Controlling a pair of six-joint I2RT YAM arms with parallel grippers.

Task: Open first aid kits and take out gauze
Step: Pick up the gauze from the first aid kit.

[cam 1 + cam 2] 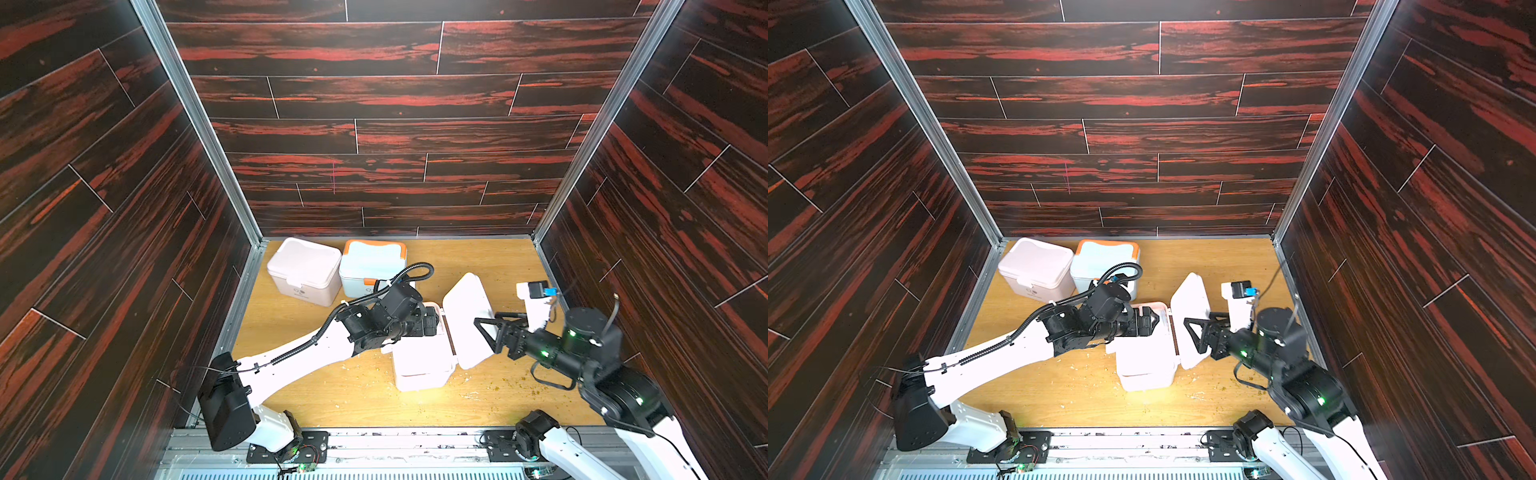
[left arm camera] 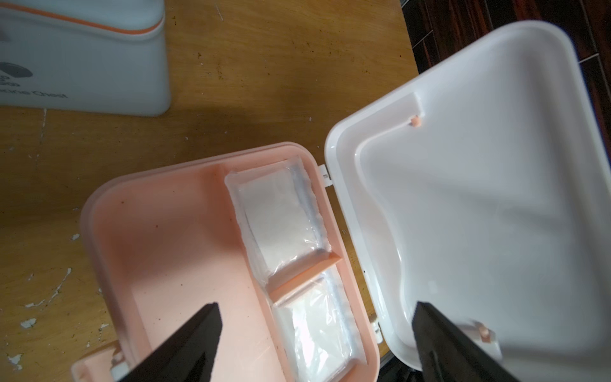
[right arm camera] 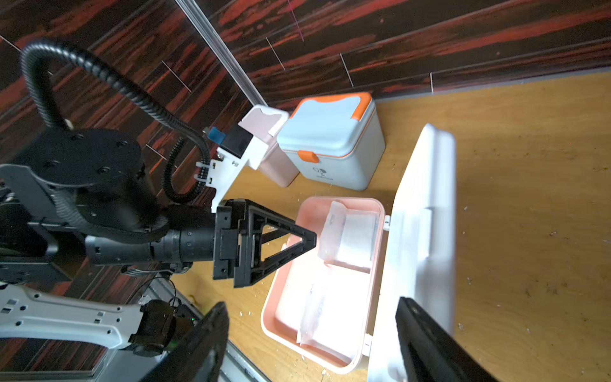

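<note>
Near table centre, the open kit (image 1: 419, 374) sits with its lid (image 1: 465, 307) swung up on the hinge side. Two closed kits, the pinkish one (image 1: 305, 270) and the blue one with orange trim (image 1: 372, 262), stand side by side at the back of the table (image 1: 478, 257), latches not yet undone.

Gauze is inside the open kit's pink tray. One packet (image 2: 281, 218) is in the small compartment by the hinge and a second packet (image 2: 317, 330) is in the compartment next to it. The big compartment looks bare.

Left gripper (image 2: 314, 307) hovers over the tray, jaws wide apart, holding nothing. Right gripper (image 3: 312, 306) is at the lid, jaws also apart. I can't tell whether it touches the lid.

Handling guess: the packets are light, thin and soft, in clear crinkly wrap, so likely slippery and floppy. The first packet leans on the divider with one sealed edge raised, which is the best pinch point. Go for an edge, not the flat face. The compartment walls are tight, so the fingers may snag.
</note>
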